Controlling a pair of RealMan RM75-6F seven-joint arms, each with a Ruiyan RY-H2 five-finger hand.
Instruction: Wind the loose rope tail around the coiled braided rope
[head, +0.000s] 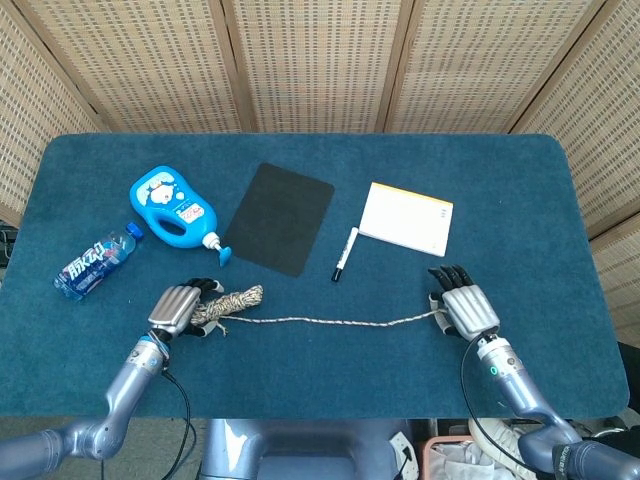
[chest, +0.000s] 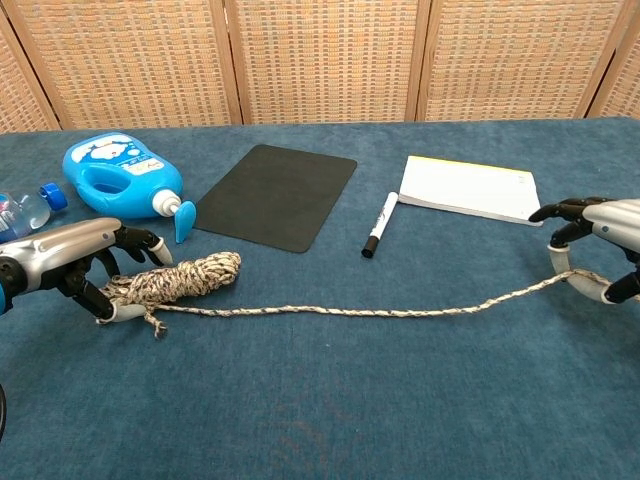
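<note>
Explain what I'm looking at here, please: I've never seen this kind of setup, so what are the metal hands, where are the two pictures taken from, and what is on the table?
These are two robot arms, each ending in a fingered robot hand, steered remotely by a person. One picture looks down from the robot's head, the other looks forward from its chest.

On the blue table lie a blue detergent bottle, a water bottle, a black mat, a marker and a notepad.

The left robot hand closes around one end of the coiled braided rope. The loose rope tail runs across the table to the right robot hand, which holds its far end. No turns are wound yet.
</note>
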